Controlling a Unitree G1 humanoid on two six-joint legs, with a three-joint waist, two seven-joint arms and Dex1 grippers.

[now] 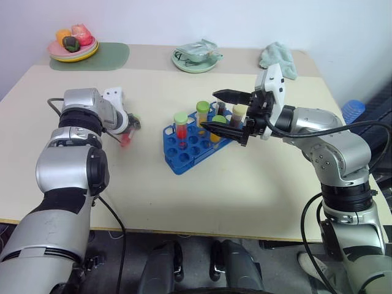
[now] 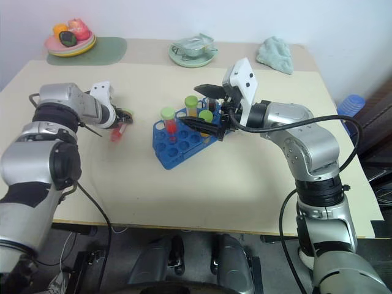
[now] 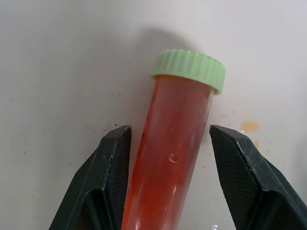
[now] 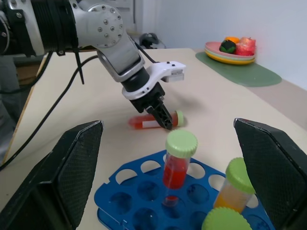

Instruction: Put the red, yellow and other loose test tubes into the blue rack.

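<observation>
Red test tube (image 3: 168, 158): lower end cut off; lies on worktop (image 1: 245, 184) between left gripper (image 3: 168, 143) jaws, untouched, part-open. Right gripper (image 1: 223, 113): wide, over blue rack (image 1: 184, 150).

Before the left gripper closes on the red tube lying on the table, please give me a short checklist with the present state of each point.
1. Red tube lies between the left gripper fingers: ok.
2. Fingers touch the tube: not ok, gaps on both sides.
3. Green cap is beyond the fingertips, not under them: ok.
4. Blue rack has free holes: ok.
5. Right gripper, open, hovers over the rack and may block the way in: not ok.
6. Cap screwed tight: cannot tell.
</observation>
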